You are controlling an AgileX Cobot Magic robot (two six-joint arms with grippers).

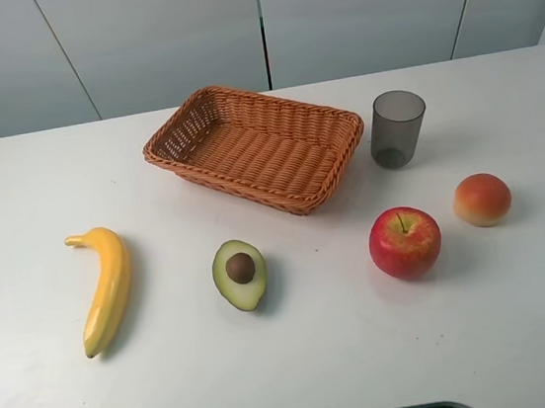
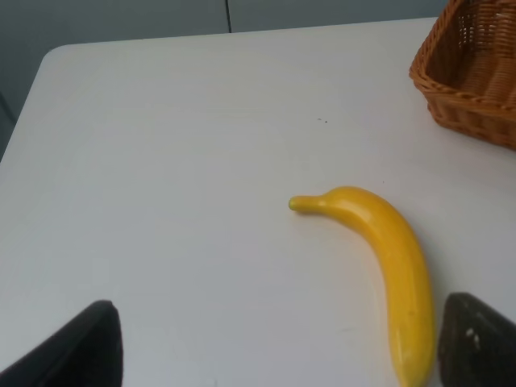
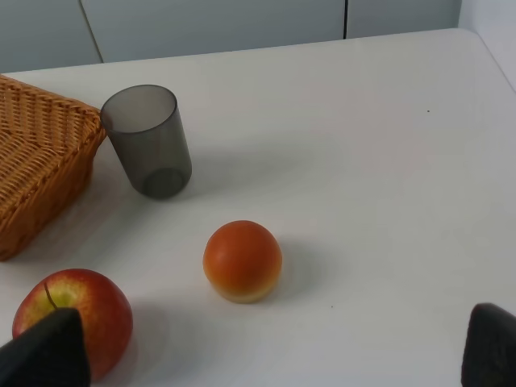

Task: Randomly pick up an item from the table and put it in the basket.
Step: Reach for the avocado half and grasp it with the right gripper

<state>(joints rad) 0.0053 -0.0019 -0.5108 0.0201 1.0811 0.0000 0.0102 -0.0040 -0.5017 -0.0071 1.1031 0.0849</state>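
step: pre-grasp, nothing lifted | both jaws released, empty | next: descend on avocado (image 1: 240, 274) toward front edge of surface (image 1: 370, 351)

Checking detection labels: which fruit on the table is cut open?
The halved avocado, between the banana and the apple: pale flesh and brown pit showing. Others are whole.

We count one wicker basket (image 1: 256, 151), one grey translucent cup (image 1: 399, 129), one yellow banana (image 1: 106, 287), one halved avocado (image 1: 242, 285) with a single brown pit (image 1: 240, 267), one red apple (image 1: 405, 242) and one smaller orange-red round fruit (image 1: 482, 199), all on one white table (image 1: 370, 351).
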